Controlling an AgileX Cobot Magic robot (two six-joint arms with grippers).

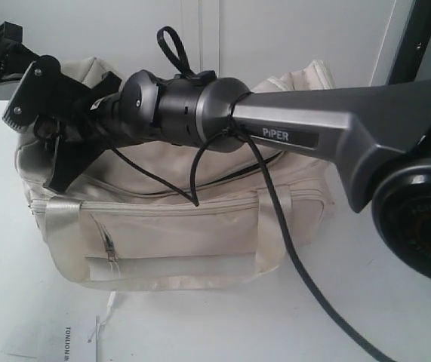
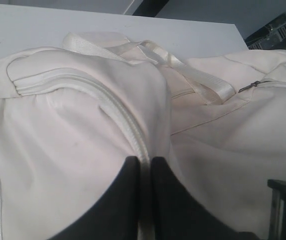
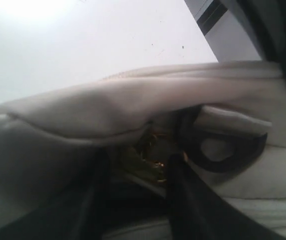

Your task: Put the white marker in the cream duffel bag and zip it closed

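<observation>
White desk carries cream duffel bag, lying lengthwise, its inside hidden; right arm lettered "PiPER"; paper slip at frame edge reads "TONLION", rest cut off; left pincer pressed together on bag's zip ridge; right pincer stands at bag's end, fingers apart about gold charm; view blurred, cannot tell whether it pinches

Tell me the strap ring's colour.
The strap ring is black, clearest in the right wrist view.
</observation>
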